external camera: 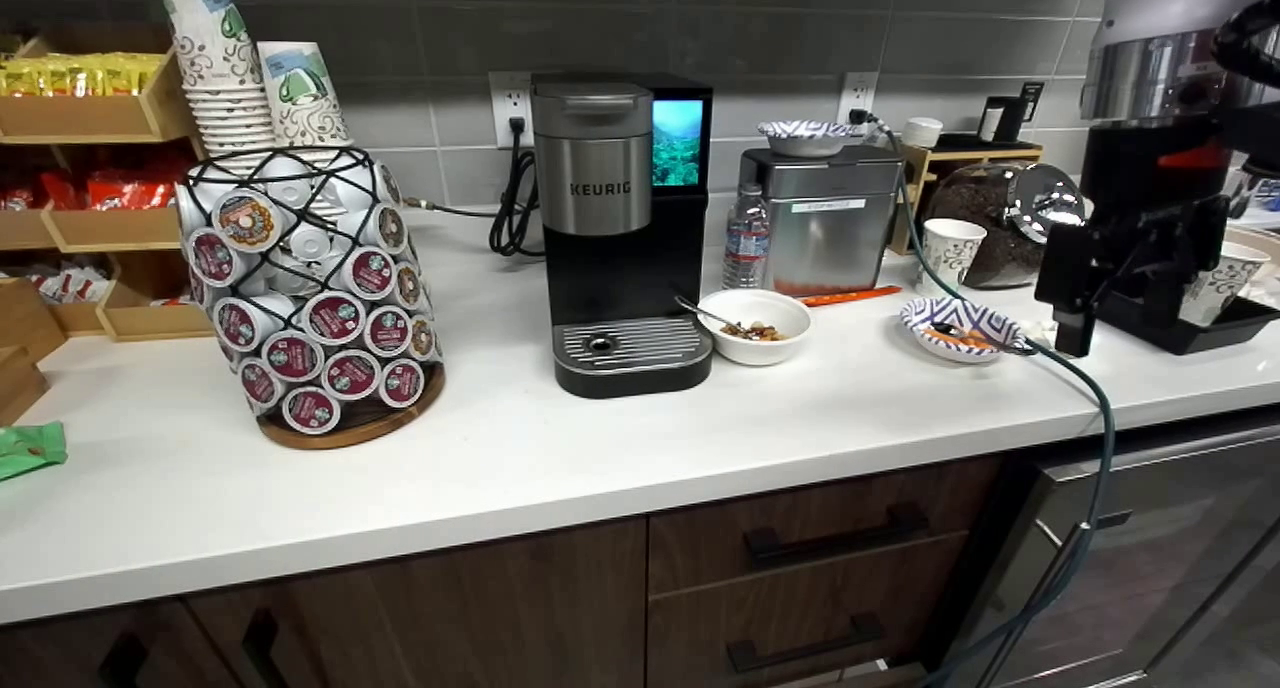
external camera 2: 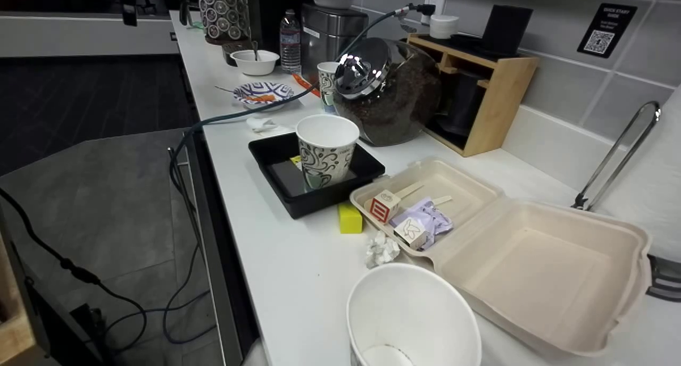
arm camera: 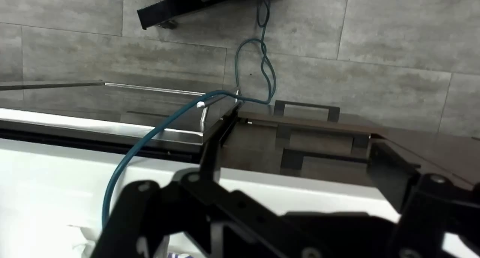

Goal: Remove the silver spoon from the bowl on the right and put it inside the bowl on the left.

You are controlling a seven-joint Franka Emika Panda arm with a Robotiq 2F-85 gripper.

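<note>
A white bowl (external camera: 790,313) with brown pieces, perhaps nuts, holds a spoon (external camera: 705,313) leaning on its left rim. To its right a blue-and-white patterned bowl (external camera: 915,318) holds orange pieces and a silver spoon (external camera: 1018,347), its handle over the right rim. In an exterior view the white bowl (external camera 2: 256,65), patterned bowl (external camera 2: 247,96) and silver spoon (external camera 2: 223,89) also show. My gripper (external camera: 1085,278) is raised at the right, apart from both bowls. In the wrist view the gripper (arm camera: 300,156) is open and empty, facing the counter edge and floor.
A Keurig machine (external camera: 600,188) stands left of the white bowl. A blue-green cable (external camera: 1085,368) crosses the counter beside the patterned bowl. A bottle (external camera: 746,238), an orange-red object (external camera: 850,296), a cup (external camera: 948,253) and a glass jar (external camera: 985,228) stand or lie behind. A black tray (external camera 2: 298,196) is nearby.
</note>
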